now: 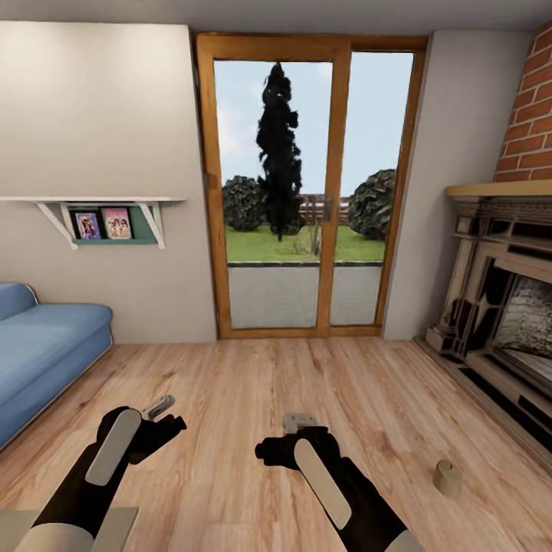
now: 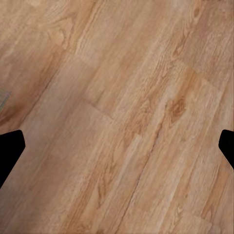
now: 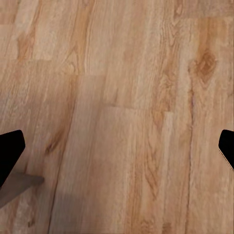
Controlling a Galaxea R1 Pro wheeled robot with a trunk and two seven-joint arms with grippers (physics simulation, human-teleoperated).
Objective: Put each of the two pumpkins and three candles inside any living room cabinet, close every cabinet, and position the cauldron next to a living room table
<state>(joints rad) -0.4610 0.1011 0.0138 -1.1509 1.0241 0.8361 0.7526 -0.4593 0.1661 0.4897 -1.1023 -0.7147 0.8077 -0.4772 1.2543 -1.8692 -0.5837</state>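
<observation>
Both arms hang over bare wooden floor (image 1: 253, 383): left gripper (image 1: 162, 410) and right gripper (image 1: 300, 423), jaws wide, holding nothing. A small tan candle (image 1: 448, 477) stands near the fireplace (image 1: 498, 299).

Blue sofa (image 1: 42, 353), red-brick chimney (image 1: 533, 115)

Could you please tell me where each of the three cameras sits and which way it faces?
Head view: on the robot's head, looking forward and down at the glass patio door, blue sofa and small tan cylindrical candle; left gripper and right gripper show.
Left wrist view: by the left gripper, facing down at the light wooden plank floor; dark fingertips at the edges.
Right wrist view: by the right gripper, likewise facing floor.
Both wrist views share bare planks between widely parted fingertips.
</observation>
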